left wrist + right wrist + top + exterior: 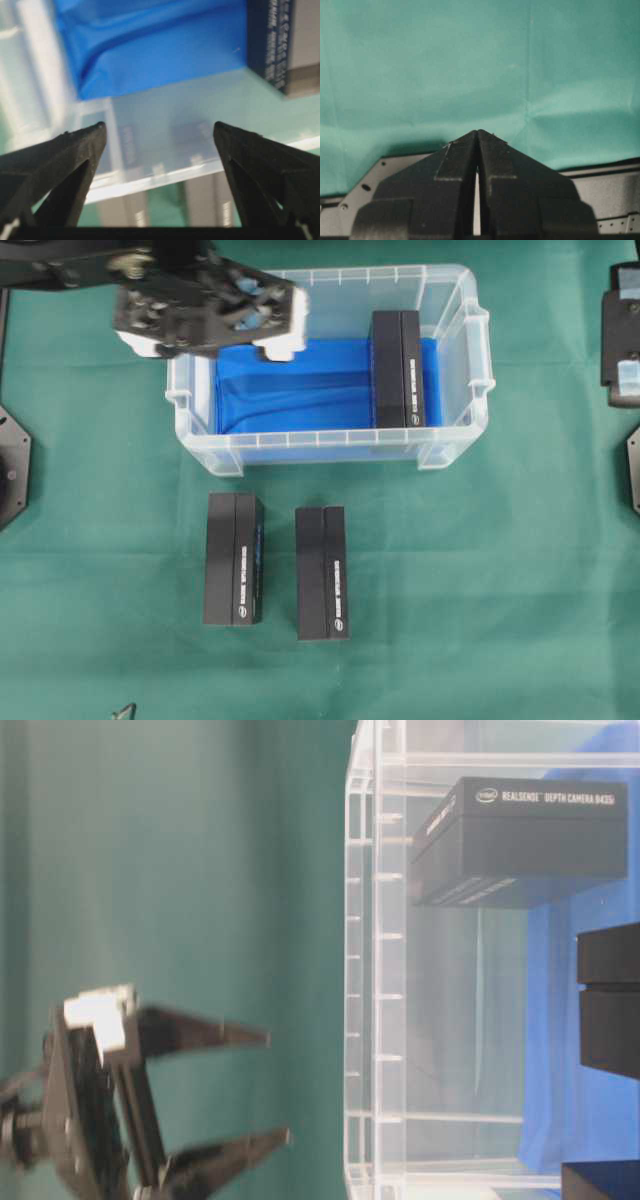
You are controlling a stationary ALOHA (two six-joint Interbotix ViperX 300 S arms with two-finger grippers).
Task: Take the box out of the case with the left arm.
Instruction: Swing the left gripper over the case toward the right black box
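We note one black box (pixel 398 370) left in the case (pixel 330 445), standing on edge near the right-hand wall, on the blue sheet (pixel 290 385) that lines the floor. The rest of the case floor is bare blue, the sheet rumpled toward the left. Two matching boxes, one (pixel 234 558) and the other (pixel 322 572), stand side by side on the green tabletop (pixel 500 570) just in front of the case, apart from each other; we judge these are ones already taken out, set clear of the case so they do not block the reach.

The left pincer (pixel 210 308) hangs over the case's back-left corner, well apart from the remaining box. Its jaws are spread wide and carry nothing. In the left wrist view the two dark fingers (pixel 65 160) frame the clear case wall and the blue sheet, with the box at the upper right edge of the view. We read the wide spread as readiness for the box's thickness.

The right pincer (pixel 477 145) is clenched tight on nothing, over bare green cloth, away from the work. We suppose it is parked so the left arm has the case to itself.

Our judgement: two of three boxes out, last one pending. The left pincer needs to cross rightward over the case and descend astride the box. The right-hand wall leaves little room for the outer finger there.
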